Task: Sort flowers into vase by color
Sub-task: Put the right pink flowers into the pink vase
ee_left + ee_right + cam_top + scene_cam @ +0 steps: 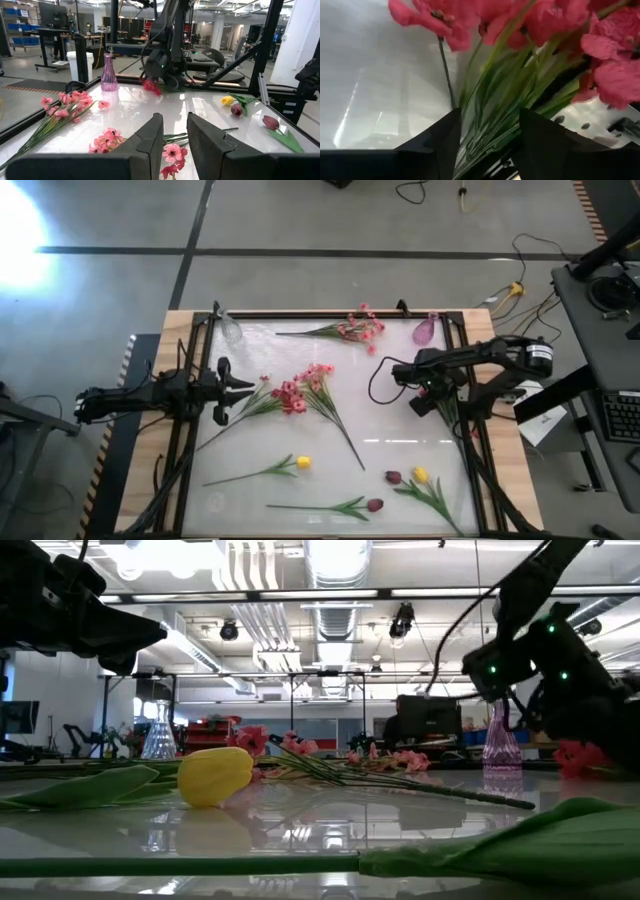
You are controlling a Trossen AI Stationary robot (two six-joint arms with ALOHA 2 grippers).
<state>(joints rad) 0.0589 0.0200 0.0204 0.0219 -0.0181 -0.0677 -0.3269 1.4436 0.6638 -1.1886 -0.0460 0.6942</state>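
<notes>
Several red flower stems (490, 115) lie between the right jaws (seemingly parted).

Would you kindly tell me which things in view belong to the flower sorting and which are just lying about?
Job:
- pink sprays
- red spray, between the right hand's fingers
- yellow tulips
- maroon buds
- pink vase
- clear vase

Lying about:
- cables on the floor
- keyboard
</notes>
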